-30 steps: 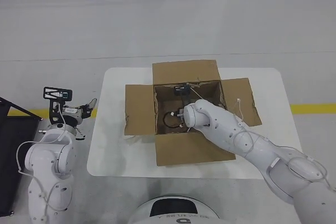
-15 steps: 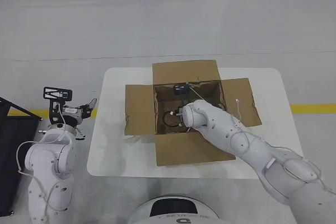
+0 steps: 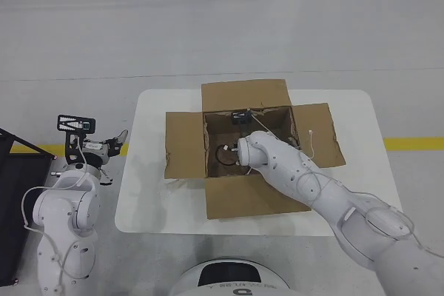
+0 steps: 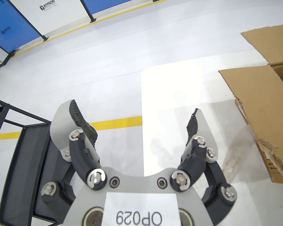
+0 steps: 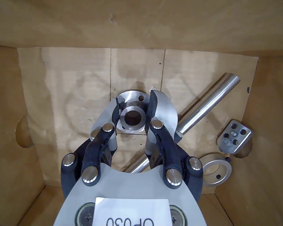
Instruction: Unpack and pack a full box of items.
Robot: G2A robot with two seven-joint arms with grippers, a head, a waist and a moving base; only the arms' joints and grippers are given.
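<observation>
Right gripper [image 5: 135,102] sits deep inside the open cardboard box [image 3: 244,95] mid-table, fingers clamped on the hub of a flanged steel bushing [image 5: 132,119]. A steel rod [image 5: 210,102] lies just beside it. Left gripper [image 4: 133,106] hangs off the white table's [image 4: 179,90] left edge, fingers spread apart.

A: Box status?
B: Cardboard box [image 3: 183,144] sits mid-table [image 3: 155,200], four flaps open.
A: Arms?
B: Right arm [image 3: 296,174] extends into box; left gripper [image 3: 118,143] sits just beside table's left edge.
</observation>
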